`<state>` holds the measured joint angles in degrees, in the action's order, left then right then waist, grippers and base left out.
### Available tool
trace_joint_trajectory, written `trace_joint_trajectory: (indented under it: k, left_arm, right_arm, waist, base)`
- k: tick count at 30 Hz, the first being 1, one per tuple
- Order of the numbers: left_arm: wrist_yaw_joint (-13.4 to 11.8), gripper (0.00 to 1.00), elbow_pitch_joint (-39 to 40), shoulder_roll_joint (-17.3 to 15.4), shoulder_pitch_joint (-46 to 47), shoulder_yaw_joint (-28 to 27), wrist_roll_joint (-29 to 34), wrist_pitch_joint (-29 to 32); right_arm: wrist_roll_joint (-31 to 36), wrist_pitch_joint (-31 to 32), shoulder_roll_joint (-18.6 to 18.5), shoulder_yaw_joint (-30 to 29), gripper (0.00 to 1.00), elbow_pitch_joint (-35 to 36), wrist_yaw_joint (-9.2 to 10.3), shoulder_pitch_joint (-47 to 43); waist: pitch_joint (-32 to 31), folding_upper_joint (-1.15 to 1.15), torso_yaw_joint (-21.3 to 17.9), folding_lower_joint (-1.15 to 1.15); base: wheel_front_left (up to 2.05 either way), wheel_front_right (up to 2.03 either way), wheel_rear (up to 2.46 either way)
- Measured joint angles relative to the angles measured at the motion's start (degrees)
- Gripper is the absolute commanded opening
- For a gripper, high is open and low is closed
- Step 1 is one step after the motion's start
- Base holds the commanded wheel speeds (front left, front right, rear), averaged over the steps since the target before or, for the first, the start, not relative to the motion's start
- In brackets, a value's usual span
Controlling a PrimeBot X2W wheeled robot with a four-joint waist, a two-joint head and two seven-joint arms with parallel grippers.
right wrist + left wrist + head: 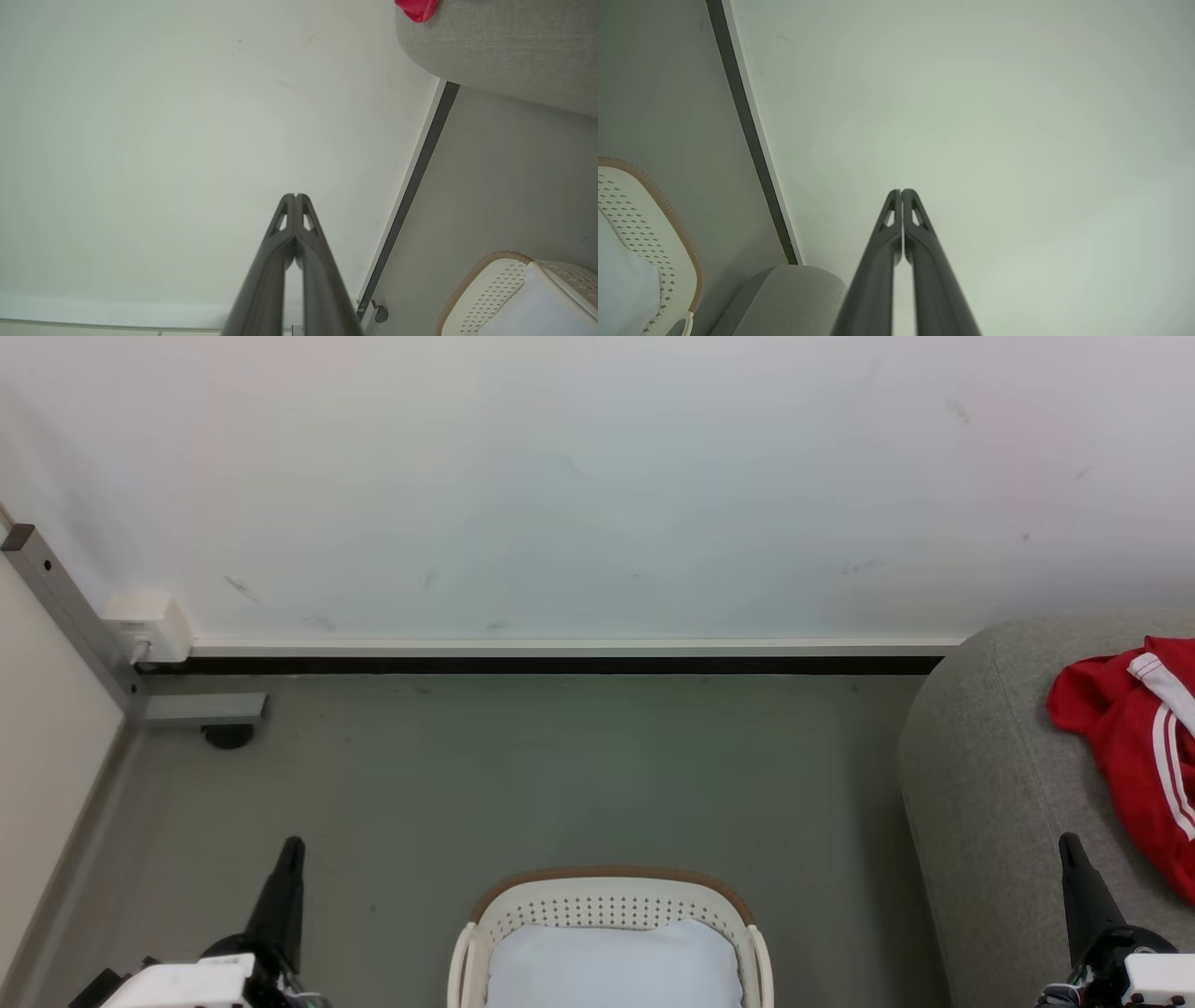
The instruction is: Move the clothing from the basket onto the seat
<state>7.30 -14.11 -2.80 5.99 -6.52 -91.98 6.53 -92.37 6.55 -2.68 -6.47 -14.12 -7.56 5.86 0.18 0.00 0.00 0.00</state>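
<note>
Light: bright, even | shadows: faint | wrist views: edges distorted, slightly soft

The left end effector (901, 192), fingers pressed together, points at the pale wall (994, 116); the basket (635, 219) sits lower left; the seat (794, 294) nearby.

Floor (560, 775) runs back to the wall (597, 476). The basket (607, 907) sits on the floor, centre front, with a flat padded item (611, 966) in it. The seat (980, 784) is to the robot's right of the basket, apart from it. The clothing (1134, 737) lies on the seat.
</note>
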Motion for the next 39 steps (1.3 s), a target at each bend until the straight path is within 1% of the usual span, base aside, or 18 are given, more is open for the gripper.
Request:
trace_joint_trajectory:
  k: [39]
  left_arm:
    - [0.0, 0.0, 0.0, 0.0, 0.0, 0.0, 0.0, 0.0]
  right_arm:
    - [0.0, 0.0, 0.0, 0.0, 0.0, 0.0, 0.01, 0.0]
  waist:
    - [0.0, 0.0, 0.0, 0.0]
  base:
    - [0.0, 0.0, 0.0]
